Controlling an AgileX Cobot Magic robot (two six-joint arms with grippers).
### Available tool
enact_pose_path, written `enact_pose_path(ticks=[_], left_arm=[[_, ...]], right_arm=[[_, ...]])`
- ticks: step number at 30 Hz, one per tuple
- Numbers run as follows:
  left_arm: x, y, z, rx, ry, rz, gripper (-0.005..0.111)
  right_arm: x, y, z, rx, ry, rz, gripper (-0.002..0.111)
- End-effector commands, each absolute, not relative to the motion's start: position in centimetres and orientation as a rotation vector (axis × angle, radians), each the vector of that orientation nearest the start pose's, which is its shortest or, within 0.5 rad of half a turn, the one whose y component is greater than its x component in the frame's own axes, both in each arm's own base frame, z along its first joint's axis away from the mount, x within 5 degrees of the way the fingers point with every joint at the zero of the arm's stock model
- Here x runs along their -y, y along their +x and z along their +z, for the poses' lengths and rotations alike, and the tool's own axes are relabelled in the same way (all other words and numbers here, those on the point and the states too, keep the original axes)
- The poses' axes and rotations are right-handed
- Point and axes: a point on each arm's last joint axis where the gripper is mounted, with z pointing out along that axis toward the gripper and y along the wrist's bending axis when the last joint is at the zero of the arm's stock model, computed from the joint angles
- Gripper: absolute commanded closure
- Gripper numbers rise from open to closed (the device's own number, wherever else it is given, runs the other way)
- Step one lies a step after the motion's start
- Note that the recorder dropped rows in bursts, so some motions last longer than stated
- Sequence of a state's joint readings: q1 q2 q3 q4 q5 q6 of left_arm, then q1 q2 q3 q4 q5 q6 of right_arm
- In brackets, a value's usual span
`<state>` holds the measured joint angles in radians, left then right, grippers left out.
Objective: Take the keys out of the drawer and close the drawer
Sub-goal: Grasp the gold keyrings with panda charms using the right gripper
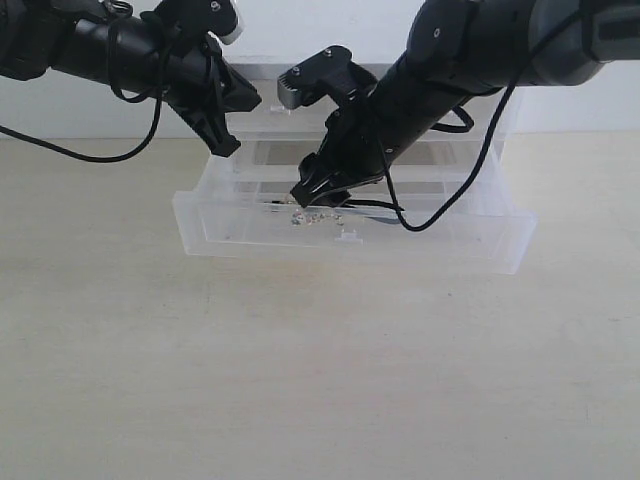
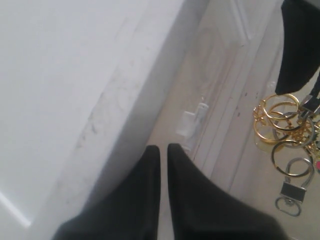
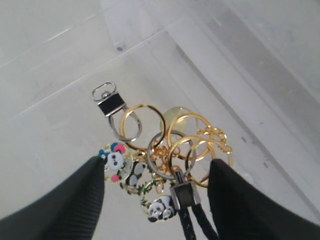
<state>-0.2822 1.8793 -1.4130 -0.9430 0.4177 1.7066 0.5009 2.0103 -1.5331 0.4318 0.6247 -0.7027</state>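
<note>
Fingers (image 3: 85,200) of right gripper (image 3: 157,170) standing open, straddling gold-ring keys (image 3: 190,142) in translucent white plastic drawer (image 1: 250,235) at bench (image 1: 320,380) far edge; left gripper (image 2: 163,150) pinched together, empty. Grasping step; next: closing, lifting.

Pale beige table (image 1: 320,380), translucent drawer unit (image 1: 270,155) apparently standing on it

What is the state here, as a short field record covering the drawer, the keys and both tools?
drawer: pulled out, open
keys: lying inside the drawer; gold rings, panda charms, silver clasp, black cord
right tool: open, reached down into the drawer, one finger on each side of the keys, not closed on them
left tool: shut, holding nothing, raised above the drawer's left end
task stage: keys not yet out, drawer not yet closed
</note>
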Motion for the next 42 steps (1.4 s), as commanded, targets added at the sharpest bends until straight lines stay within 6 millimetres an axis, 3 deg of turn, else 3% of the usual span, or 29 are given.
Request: enact_pose_path(ticks=[1, 11, 31, 42], left_arm=[[14.2, 41.8, 27.2, -1.731, 1.141, 0.031, 0.103], [14.2, 41.7, 27.2, -1.731, 1.144, 0.027, 0.103], [14.2, 41.8, 27.2, -1.730, 1.144, 0.031, 0.103], [14.2, 41.7, 27.2, -1.731, 1.149, 0.025, 0.103]], right_arm=[[-23.5, 38.3, 20.4, -2.287, -1.124, 0.377, 0.049], [-23.5, 38.4, 19.8, -2.319, -1.103, 0.397, 0.049], [-23.5, 38.7, 19.9, -2.451, -0.748, 0.485, 0.049], [-23.3, 39.4, 17.8, -2.449, -0.815, 0.383, 0.049]])
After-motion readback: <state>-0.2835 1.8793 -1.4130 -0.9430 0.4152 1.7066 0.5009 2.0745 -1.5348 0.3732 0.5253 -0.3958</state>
